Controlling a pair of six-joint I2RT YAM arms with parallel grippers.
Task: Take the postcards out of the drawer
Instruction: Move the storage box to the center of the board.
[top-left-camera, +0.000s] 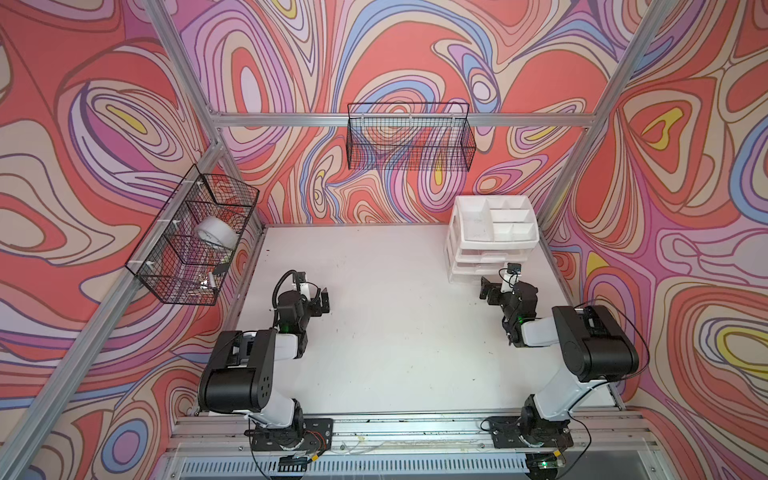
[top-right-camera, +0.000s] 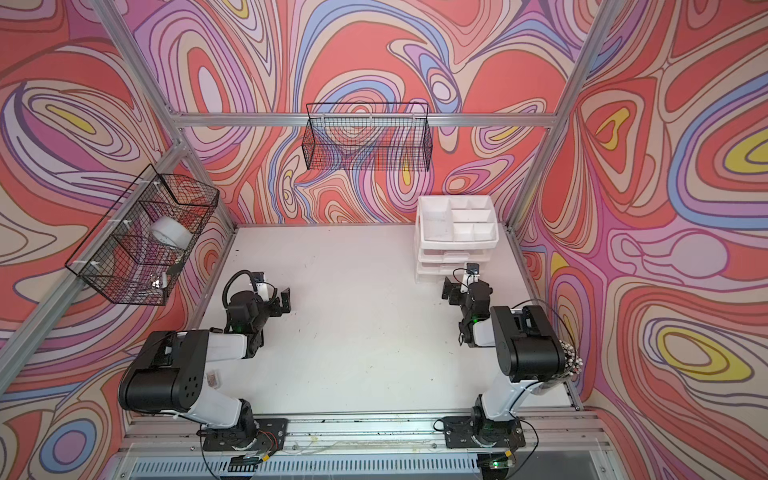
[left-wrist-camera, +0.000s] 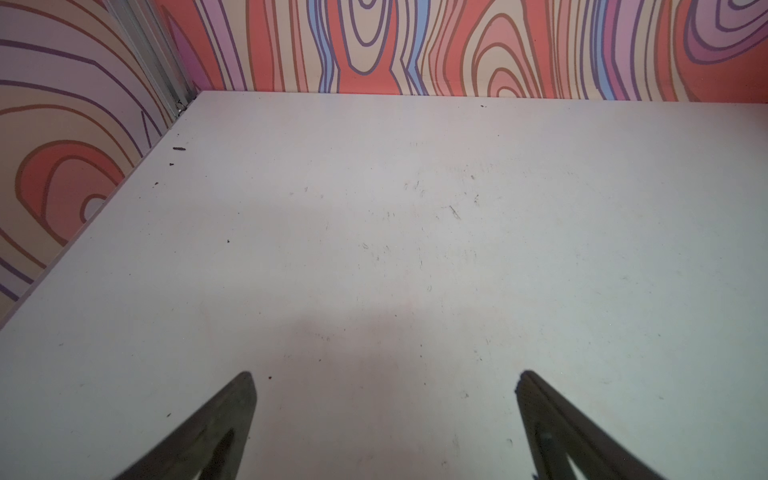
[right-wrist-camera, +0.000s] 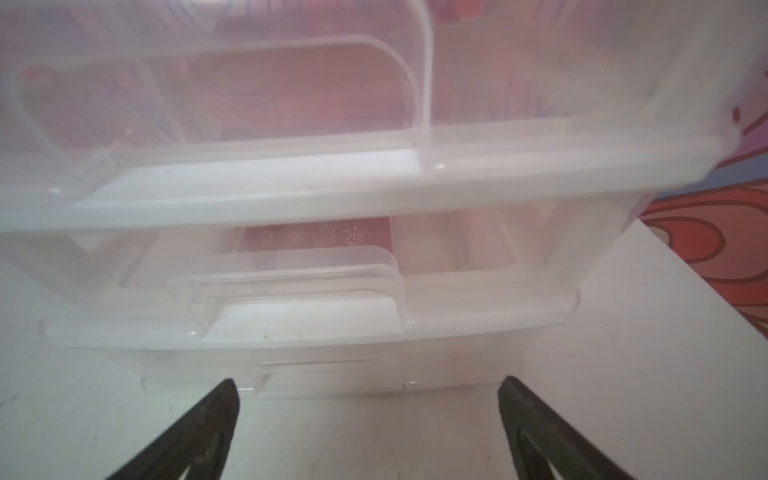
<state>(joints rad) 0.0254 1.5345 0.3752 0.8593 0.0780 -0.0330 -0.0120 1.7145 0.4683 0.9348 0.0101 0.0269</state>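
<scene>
Hovering over the worktop (top-left-camera: 395, 332), both hands have fingers wide apart and hold nothing.
The drawer unit (top-left-camera: 492, 237) stands at two o'clock. The right hand (right-wrist-camera: 365, 384) is just in front of it, and the left hand (left-wrist-camera: 386, 376) is at nine o'clock. A red postcard (right-wrist-camera: 316, 237) shows inside the middle drawer (right-wrist-camera: 291, 291).

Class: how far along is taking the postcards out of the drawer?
Done: nothing; a red postcard shows inside the drawer, which looks shut. In hand: the open right end effector faces it, empty. To do: open the drawer, lift the postcard, and any others, out.
</scene>
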